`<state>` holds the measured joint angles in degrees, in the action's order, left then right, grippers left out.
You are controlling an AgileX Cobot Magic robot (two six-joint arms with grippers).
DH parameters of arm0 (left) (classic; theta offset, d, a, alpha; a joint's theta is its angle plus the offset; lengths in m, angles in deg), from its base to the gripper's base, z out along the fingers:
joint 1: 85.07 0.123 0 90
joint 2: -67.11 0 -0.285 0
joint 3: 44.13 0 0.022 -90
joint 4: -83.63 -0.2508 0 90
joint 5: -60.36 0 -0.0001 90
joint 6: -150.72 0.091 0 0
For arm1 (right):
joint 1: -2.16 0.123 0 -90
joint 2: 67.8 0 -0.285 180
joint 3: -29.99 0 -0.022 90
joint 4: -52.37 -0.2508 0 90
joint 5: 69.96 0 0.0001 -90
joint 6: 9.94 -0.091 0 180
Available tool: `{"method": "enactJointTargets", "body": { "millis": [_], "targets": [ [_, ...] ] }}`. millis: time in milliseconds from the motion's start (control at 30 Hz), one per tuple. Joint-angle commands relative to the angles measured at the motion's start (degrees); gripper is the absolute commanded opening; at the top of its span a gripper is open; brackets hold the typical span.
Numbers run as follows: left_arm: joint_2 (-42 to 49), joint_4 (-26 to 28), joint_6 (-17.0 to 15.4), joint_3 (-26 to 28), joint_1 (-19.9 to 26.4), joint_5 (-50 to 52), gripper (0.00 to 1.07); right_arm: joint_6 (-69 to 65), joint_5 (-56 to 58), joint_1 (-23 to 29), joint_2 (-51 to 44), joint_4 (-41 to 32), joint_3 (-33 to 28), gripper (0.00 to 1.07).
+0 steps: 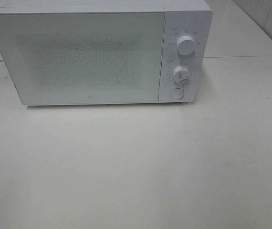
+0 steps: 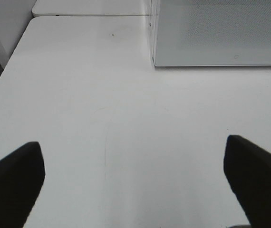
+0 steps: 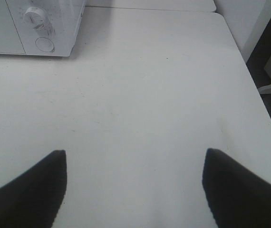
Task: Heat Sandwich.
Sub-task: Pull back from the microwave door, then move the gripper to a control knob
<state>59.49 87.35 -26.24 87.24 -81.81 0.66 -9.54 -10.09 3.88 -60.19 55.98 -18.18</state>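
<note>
Seeing no sandwich: closed microwave [image 1: 98, 52] at 12 o'clock on the worktop [image 1: 136, 167], its round button [image 1: 176, 93] toward 3 o'clock, nearer the right jaws; those and the left jaws stand apart, empty.

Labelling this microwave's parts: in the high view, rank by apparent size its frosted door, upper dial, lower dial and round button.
1. Frosted grey-white rectangular door, by far largest.
2. Upper white round dial, slightly ahead.
3. Lower white round dial and white round button: too alike to rank.
</note>
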Motion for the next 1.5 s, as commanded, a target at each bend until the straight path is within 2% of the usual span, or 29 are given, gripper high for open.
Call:
{"method": "enactJointTargets", "body": {
  "millis": [33, 1333, 1500],
  "targets": [
    [1.5, 0.2, 0.2, -0.2, -0.4, 0.3, 0.97, -0.4, -0.7, -0.5, -1.1, 0.0, -0.1, 0.76],
    [1.5, 0.2, 0.2, -0.2, -0.4, 0.3, 0.97, -0.4, -0.7, -0.5, -1.1, 0.1, -0.1, 0.76],
    [1.5, 0.2, 0.2, -0.2, -0.4, 0.3, 0.97, -0.4, -1.7, -0.5, -0.7, 0.2, 1.7, 0.76]
  ]
}}
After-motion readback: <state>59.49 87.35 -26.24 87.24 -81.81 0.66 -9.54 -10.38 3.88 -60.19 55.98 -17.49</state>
